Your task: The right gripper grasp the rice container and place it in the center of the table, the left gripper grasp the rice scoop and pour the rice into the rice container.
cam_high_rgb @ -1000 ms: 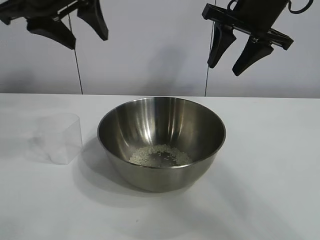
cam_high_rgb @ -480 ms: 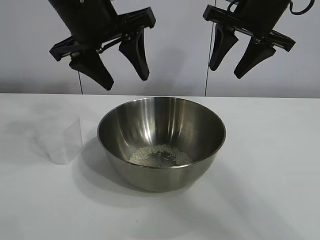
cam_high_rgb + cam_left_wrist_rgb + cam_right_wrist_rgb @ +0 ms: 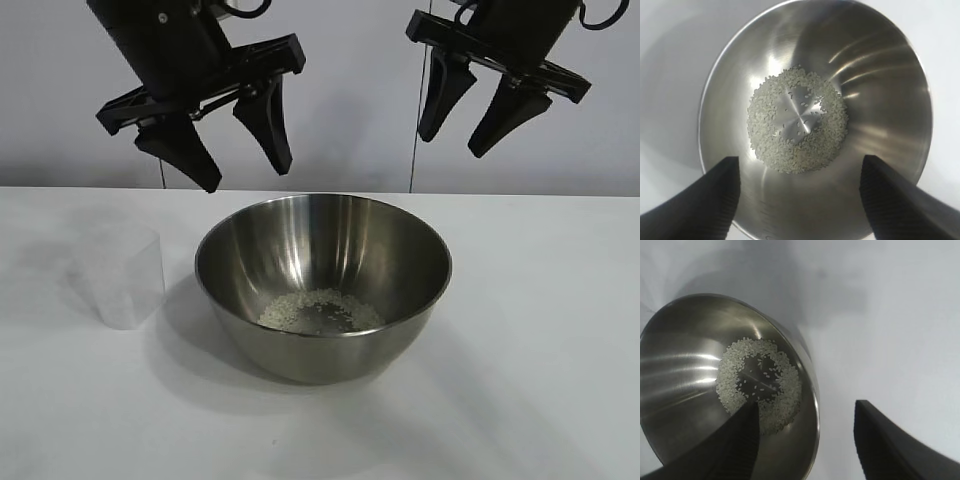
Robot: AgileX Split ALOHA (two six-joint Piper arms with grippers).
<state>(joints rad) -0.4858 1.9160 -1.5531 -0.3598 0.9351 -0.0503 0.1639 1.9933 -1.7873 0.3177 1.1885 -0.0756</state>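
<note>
Exterior view: the steel mixing bowl [image 3: 322,285] sat near the middle of the white tabletop [image 3: 540,380], a ring of rice [image 3: 320,311] already on its bottom, so both the placing and the pour looked finished. The frosted plastic measuring cup [image 3: 124,275] stood upright and apparently empty on the table at the bowl's 9 o'clock, near it but apart. The left gripper [image 3: 238,154] hung empty above the bowl's rim at about 11 o'clock, fingers spread wide; the cup stood below at its 7 o'clock, out of its grasp. The right gripper [image 3: 461,119] hovered at the bowl's 1 o'clock, also apart-fingered and holding nothing.

Left wrist view: the fingers [image 3: 705,202] stood wide either side of the bowl below, rice centred between them.

Right wrist view: the fingers [image 3: 890,445] were parted, one over the bowl's rim, one over bare table.
</note>
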